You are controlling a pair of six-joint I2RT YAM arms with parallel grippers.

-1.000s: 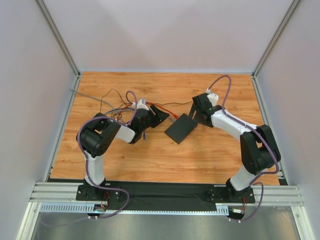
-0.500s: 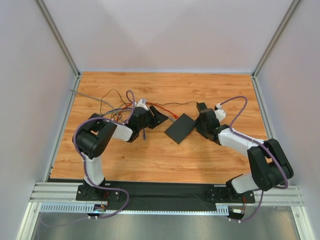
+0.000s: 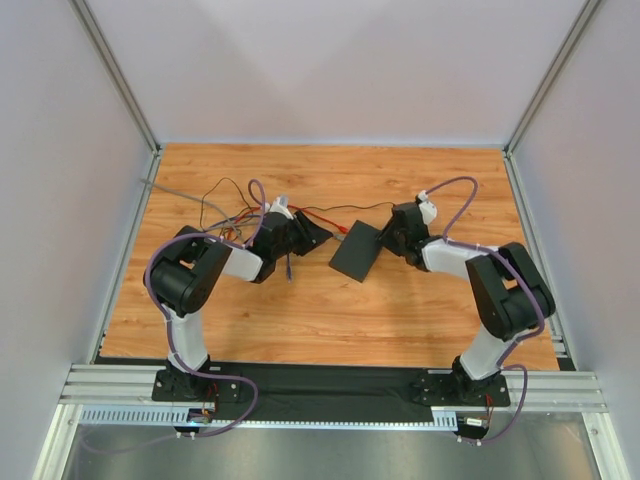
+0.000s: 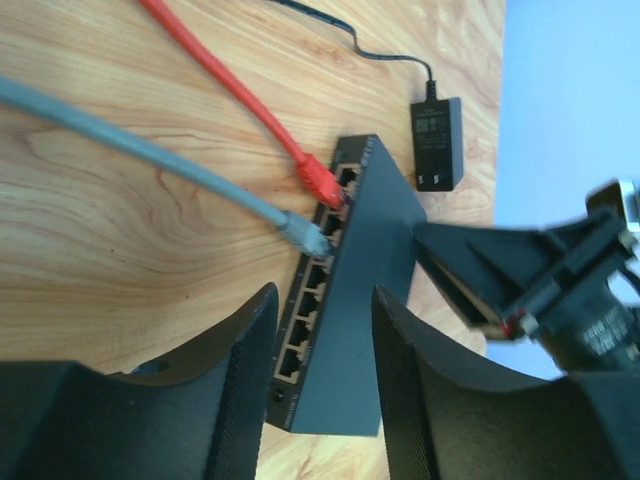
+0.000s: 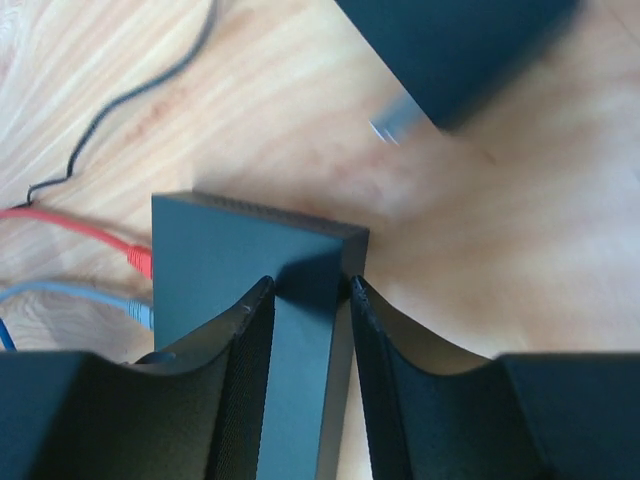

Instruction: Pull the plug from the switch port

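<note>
Left wrist view: the switch (image 4: 372,262) is held clamped mid-table (image 3: 300,310) by the right gripper (image 5: 310,287), while the empty, partly open left gripper (image 4: 326,296) should be advanced toward 12 o'clock onto the grey plug (image 4: 301,233), then drawn straight out toward 10 o'clock.

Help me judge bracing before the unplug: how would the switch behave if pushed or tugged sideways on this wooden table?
The switch looks flat and rigid, so unlikely to tip or roll. On the smooth wooden table it would probably slide easily. The plugged red cable and grey cable would likely drag it along when tugged.
</note>
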